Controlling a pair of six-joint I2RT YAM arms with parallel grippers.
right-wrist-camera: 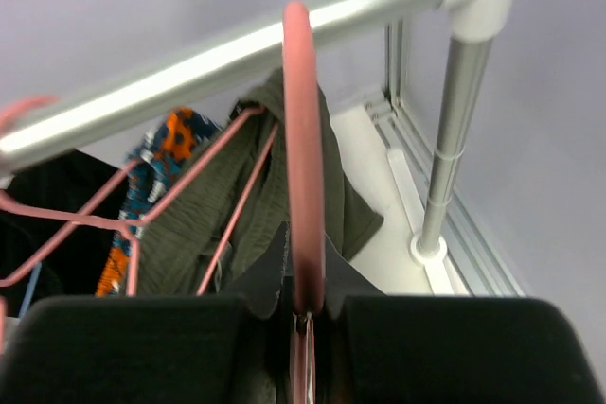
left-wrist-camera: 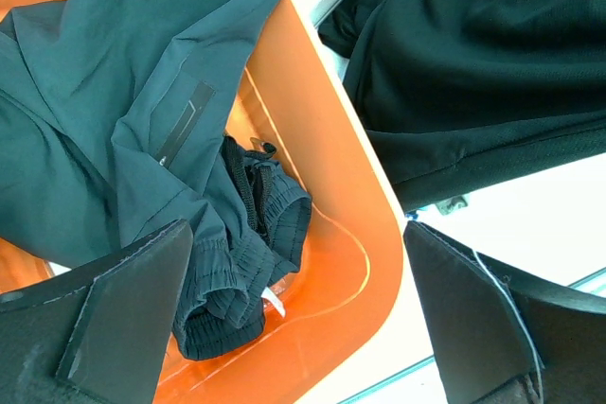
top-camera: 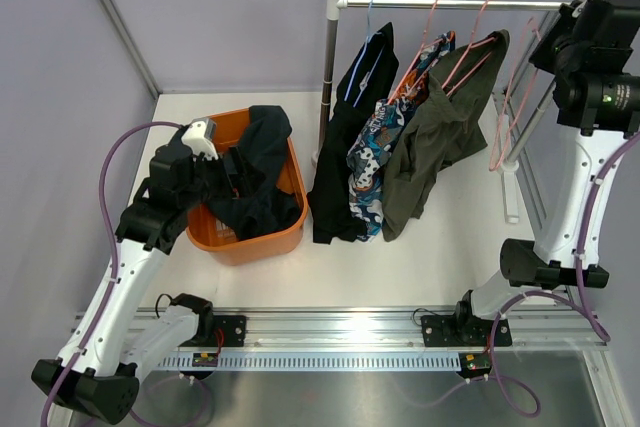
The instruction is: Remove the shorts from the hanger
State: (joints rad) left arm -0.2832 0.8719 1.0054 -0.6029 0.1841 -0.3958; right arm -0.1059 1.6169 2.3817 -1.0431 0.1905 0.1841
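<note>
Four shorts are in view: one black shorts [top-camera: 335,167], one patterned shorts [top-camera: 368,172], one olive shorts [top-camera: 432,147] and one navy shorts [top-camera: 262,172]. There are four hangers: one blue hanger [top-camera: 369,22], two pink hangers [top-camera: 468,51] with shorts, and one bare pink hanger [top-camera: 505,137]. One bin [top-camera: 250,243], one rail [top-camera: 450,4], two arms [top-camera: 130,247] and one counter [top-camera: 440,267] complete the count.

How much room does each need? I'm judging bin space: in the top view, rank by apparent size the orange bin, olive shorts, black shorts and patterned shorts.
1. Orange bin and olive shorts: about alike, not rankable.
2. Black shorts: narrower.
3. Patterned shorts: smallest showing, partly hidden by the olive pair.
</note>
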